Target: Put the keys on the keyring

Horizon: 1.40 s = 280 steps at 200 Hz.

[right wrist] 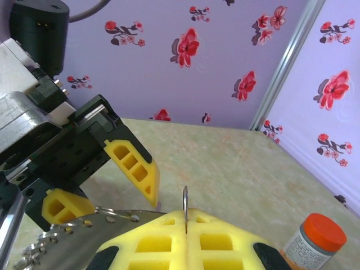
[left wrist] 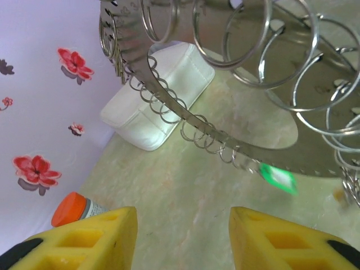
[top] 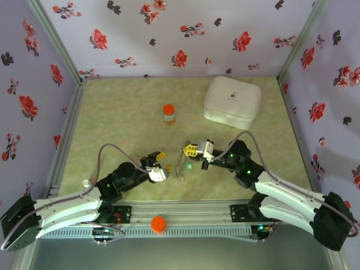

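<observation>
The keyring (top: 181,162) is a flat grey metal ring fringed with small wire loops, hanging tilted between the two grippers. My right gripper (right wrist: 185,218) is shut on one thin wire loop of the keyring (right wrist: 84,236); in the top view this gripper (top: 190,151) is at the ring's right. My left gripper (left wrist: 183,216) is open, its yellow fingers (left wrist: 101,236) apart with bare table between them, just below the keyring (left wrist: 185,121). A blurred green key head (left wrist: 277,177) hangs at the ring's edge. A small orange-yellow key (top: 167,167) hangs at the keyring's lower end.
An orange-capped small bottle (top: 169,114) stands behind the grippers, with a white square box (top: 232,101) at the back right. An orange cap (top: 158,224) rests on the front rail (top: 191,214). Flowered walls (top: 169,34) close in three sides.
</observation>
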Each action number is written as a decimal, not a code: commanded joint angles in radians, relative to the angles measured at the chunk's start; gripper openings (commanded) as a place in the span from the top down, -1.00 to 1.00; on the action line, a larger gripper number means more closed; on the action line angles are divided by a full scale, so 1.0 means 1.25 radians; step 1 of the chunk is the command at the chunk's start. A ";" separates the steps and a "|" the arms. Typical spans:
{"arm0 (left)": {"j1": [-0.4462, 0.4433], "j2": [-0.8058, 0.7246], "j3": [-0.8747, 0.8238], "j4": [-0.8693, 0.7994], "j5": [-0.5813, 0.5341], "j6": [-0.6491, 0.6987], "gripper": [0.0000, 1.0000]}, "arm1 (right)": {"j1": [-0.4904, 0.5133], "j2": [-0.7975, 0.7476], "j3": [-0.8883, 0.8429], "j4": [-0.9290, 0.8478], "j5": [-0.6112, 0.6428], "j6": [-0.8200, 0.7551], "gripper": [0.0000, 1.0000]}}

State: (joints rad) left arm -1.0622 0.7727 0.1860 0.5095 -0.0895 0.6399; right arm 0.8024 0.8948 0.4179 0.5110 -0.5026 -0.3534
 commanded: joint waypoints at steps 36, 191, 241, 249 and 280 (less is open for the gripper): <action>-0.016 0.005 0.056 0.063 0.055 0.059 0.08 | -0.026 -0.058 0.030 -0.070 -0.096 0.021 1.00; -0.148 0.143 0.166 0.166 0.051 0.302 0.40 | -0.036 -0.148 0.042 -0.156 -0.138 0.112 1.00; -0.151 0.140 0.164 0.196 0.055 0.276 0.36 | -0.036 -0.145 0.041 -0.154 -0.131 0.110 1.00; -0.151 0.140 0.163 0.206 0.056 0.272 0.35 | -0.036 -0.145 0.042 -0.155 -0.131 0.109 1.00; -0.154 0.138 0.162 0.208 0.063 0.266 0.33 | -0.036 -0.140 0.045 -0.149 -0.128 0.108 1.00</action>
State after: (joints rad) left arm -1.2457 0.9562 0.3641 0.7033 -0.0216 0.9855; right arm 0.7635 0.7212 0.4374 0.2855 -0.6735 -0.2306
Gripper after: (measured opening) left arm 0.329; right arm 0.065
